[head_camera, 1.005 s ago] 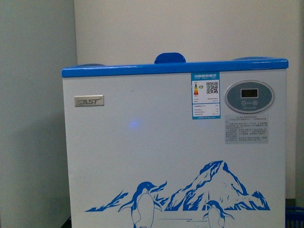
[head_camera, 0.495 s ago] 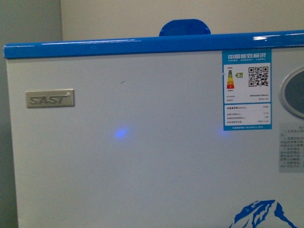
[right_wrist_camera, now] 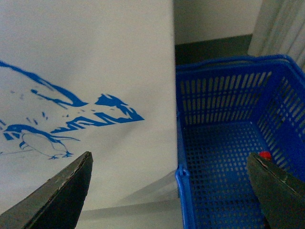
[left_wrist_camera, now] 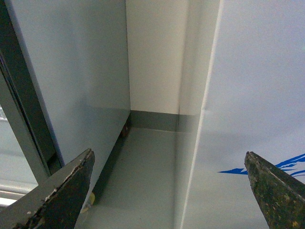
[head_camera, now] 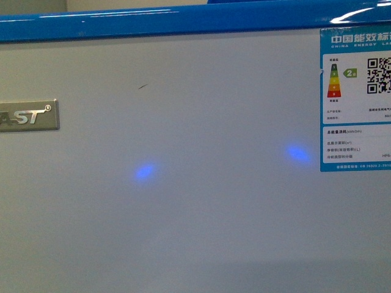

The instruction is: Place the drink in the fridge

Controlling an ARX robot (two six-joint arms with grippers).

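so, fridge front fills the front view; left gripper and right gripper both spread wide, empty; blue basket just beside the fridge.

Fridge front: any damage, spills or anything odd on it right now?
Only minor things. The fridge front has a short dark scratch-like mark below the blue rim, and two blurry blue light spots that look like reflections. The energy label sits straight. No spill or dent visible.

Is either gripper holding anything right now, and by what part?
Nothing is held: the left gripper and right gripper are both open and empty.
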